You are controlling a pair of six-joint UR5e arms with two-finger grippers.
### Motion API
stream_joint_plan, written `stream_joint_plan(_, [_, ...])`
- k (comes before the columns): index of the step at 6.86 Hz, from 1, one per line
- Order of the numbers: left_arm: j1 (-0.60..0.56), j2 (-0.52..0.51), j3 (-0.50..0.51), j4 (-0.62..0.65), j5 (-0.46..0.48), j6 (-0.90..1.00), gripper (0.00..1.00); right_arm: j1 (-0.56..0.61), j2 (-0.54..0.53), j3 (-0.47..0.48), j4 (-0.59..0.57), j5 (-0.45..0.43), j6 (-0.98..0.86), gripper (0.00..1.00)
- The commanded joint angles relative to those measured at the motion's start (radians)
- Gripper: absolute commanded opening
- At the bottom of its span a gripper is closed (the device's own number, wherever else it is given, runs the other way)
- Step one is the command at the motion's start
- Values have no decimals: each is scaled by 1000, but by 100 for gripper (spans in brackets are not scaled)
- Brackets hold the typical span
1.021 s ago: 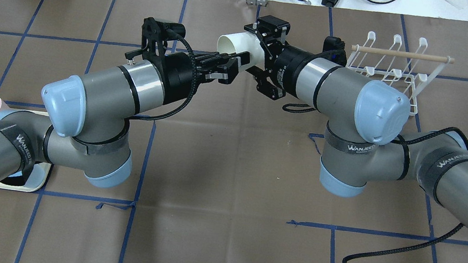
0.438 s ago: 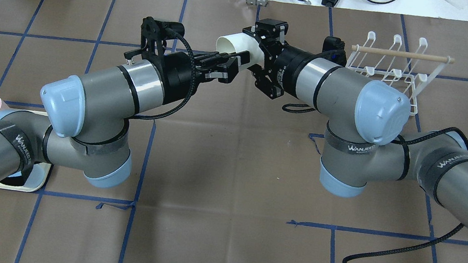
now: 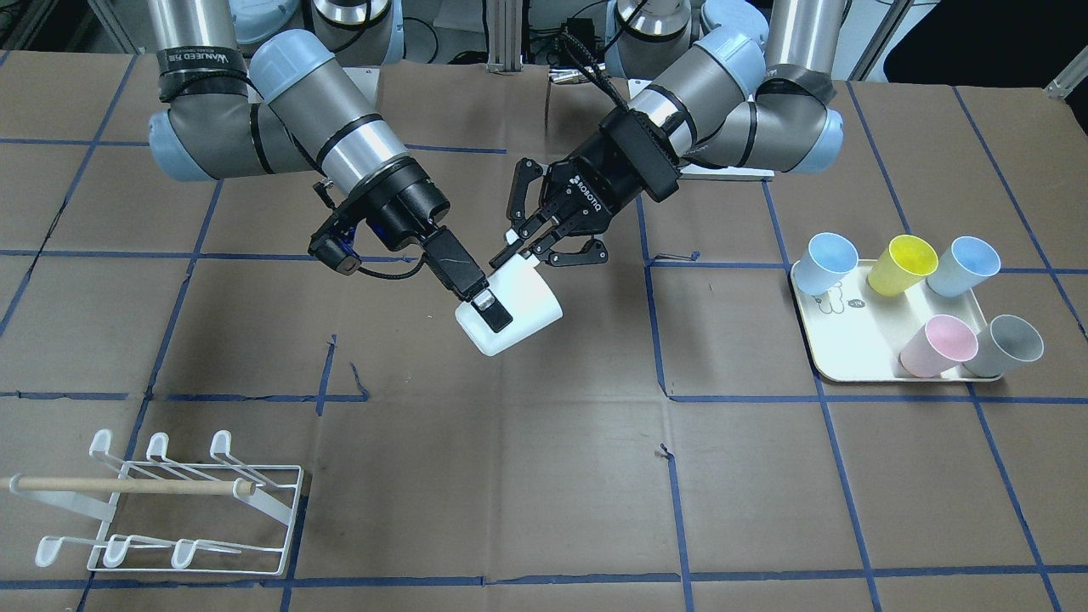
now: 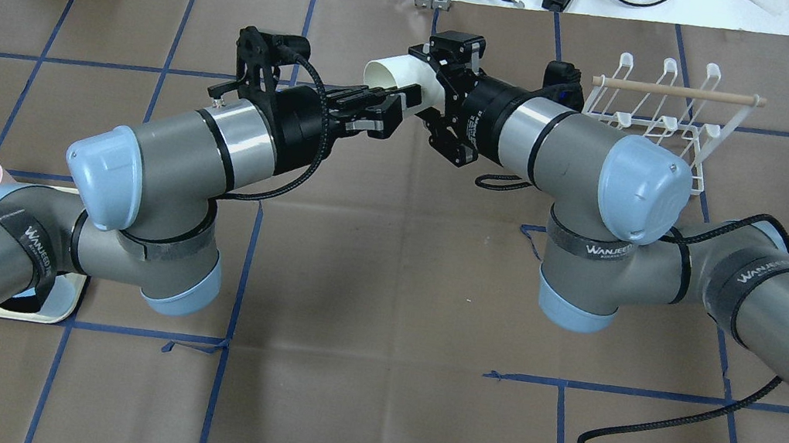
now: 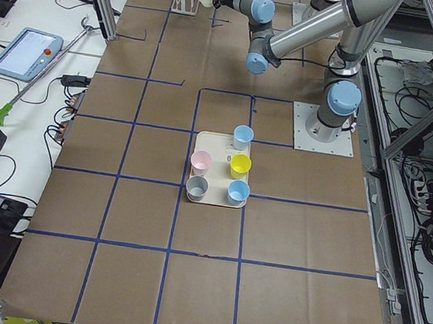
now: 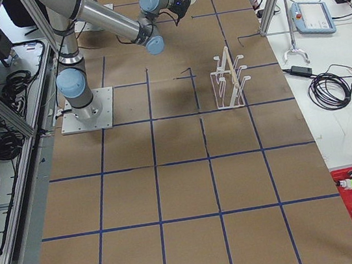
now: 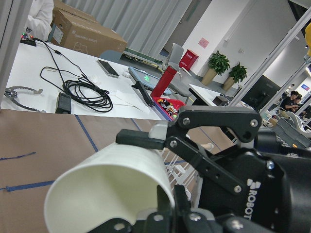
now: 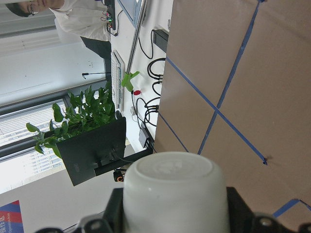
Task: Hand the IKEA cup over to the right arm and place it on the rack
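Brown paper gridded with blue tape covers the table. Right arm reaches inward, wrist angled down. Right gripper clamps the white cup by its body, clear of the paper. Left gripper meets it mouth-on, fingers apparently pinching the rim. Its body reads "ROBOTIQ"; the arm band reads "WANJEED". Rack stands well apart from the right gripper. Tray with five coloured cups lies well beyond the left gripper.

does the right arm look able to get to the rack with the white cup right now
Probably not yet. The right gripper is clamped on the white cup, but the left gripper seems to pinch its rim too. Once that lets go, nothing stands between it and the rack.
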Motion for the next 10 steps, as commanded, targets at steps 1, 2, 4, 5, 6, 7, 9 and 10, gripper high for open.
stream_joint_plan(1, [0, 2, 4, 0, 2, 0, 58, -1, -1, 0, 0, -2, 0, 53])
stream_joint_plan(2, [0, 1, 4, 1, 2, 0, 68, -1, -1, 0, 0, -2, 0, 53])
stream_joint_plan(4, [4, 31, -2, 1, -3, 2, 85, 1, -1, 0, 0, 0, 0, 51])
stream_joint_plan(5, [14, 56, -11, -2, -6, 2, 91, -1, 0, 0, 1, 0, 0, 51])
stream_joint_plan(6, [18, 82, -39, -5, -3, 2, 94, -10, 2, -3, 0, 1, -1, 51])
stream_joint_plan(7, [40, 122, -75, -8, -4, 2, 95, -21, 17, -25, 1, 15, -8, 51])
stream_joint_plan(9, [96, 201, -137, -57, -11, 5, 96, -123, 25, -63, 5, 37, -112, 50])
stream_joint_plan(10, [118, 256, -145, -159, -9, 13, 96, -160, 22, -65, 3, 37, -261, 50])
